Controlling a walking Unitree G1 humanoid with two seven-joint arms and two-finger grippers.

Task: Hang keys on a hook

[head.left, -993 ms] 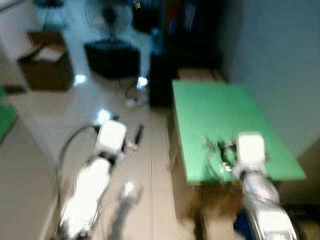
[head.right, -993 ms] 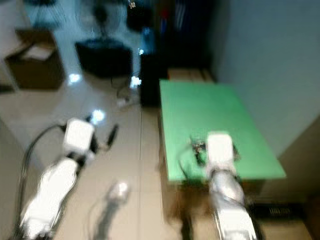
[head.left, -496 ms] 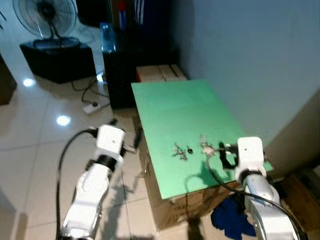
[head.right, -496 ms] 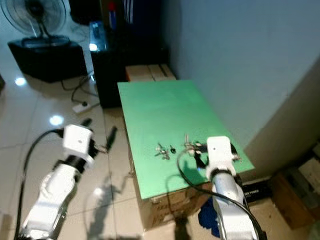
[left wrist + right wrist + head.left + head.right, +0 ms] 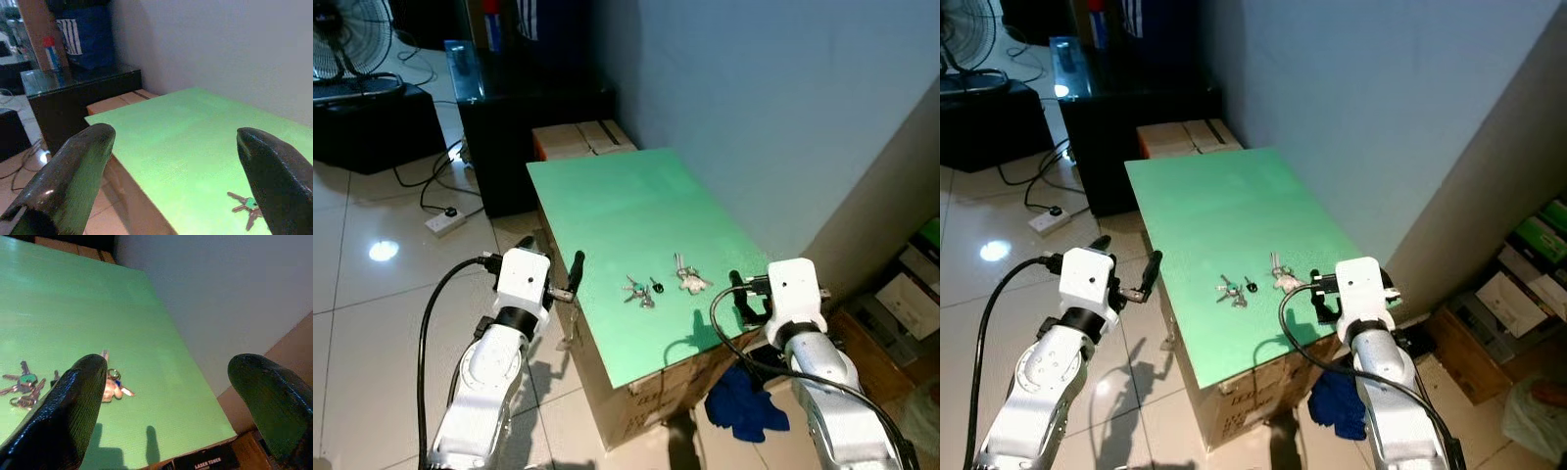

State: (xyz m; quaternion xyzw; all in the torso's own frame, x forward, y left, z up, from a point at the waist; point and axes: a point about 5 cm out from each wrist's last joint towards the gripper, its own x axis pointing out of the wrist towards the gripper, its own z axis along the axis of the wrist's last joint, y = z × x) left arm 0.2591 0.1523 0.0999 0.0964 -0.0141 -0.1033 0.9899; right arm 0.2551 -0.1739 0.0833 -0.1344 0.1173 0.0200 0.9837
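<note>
I had the flat green tabletop (image 5: 617, 215) running from the middle of the head view toward the lower centre, set on a brown cardboard box (image 5: 646, 387) against the pale blue-grey wall (image 5: 734, 108). Three small things lay near its front end, in a loose row: a bunch of keys with a green-capped head (image 5: 636, 291) toward the left, a small black fob (image 5: 657, 286) just beside it, and a bunch of silver keys with a pale tag (image 5: 686, 281) to the right, apart from the others. My right gripper (image 5: 1327, 297) hung at the lower right of the frame, over the tabletop's right front corner and near the silver bunch without touching it; in the right wrist view its two black fingers (image 5: 68, 406) stood wide apart and held nothing, with the silver bunch (image 5: 111, 387) and the green-capped bunch (image 5: 22, 384) lying on the green surface between and beyond them. My left gripper (image 5: 570, 277) sat at the lower left of centre, off the tabletop's left edge above the glossy white tiled floor (image 5: 372, 284); in the left wrist view its fingers (image 5: 73, 176) were likewise spread wide and empty, the green-capped keys (image 5: 247, 208) visible low on the surface. A crumpled blue cloth (image 5: 744, 406) lay on the floor below the front right corner. A black cabinet (image 5: 524, 117) stood in the upper left behind the tabletop.
</note>
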